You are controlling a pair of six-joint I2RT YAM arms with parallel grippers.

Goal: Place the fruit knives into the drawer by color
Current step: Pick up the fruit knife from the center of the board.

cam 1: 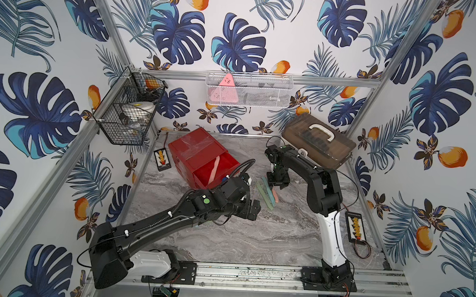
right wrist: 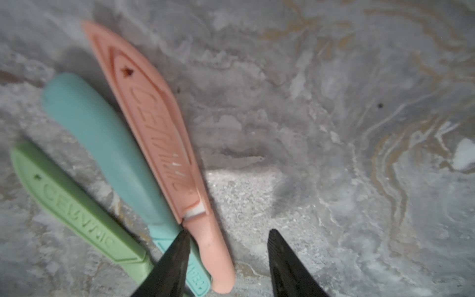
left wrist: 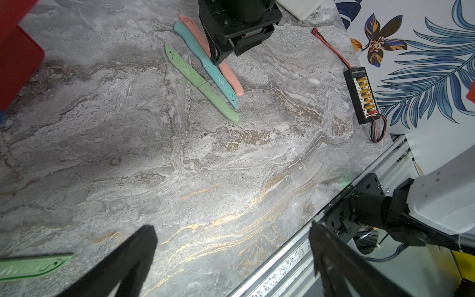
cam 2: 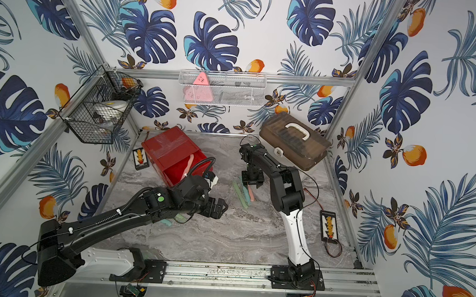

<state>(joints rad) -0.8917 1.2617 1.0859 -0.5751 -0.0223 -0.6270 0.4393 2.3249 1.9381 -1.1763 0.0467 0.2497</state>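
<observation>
Grey marble surface, leaf-wallpaper walls. Red drawer at the back, one tray pulled out with a pink knife inside. Beside the drawer, toward the case, lie the green knife, teal knife and second pink knife, side by side. Right end effector is half-open astride that pink handle. Left end effector is wide and empty, in front of the drawer.
</observation>
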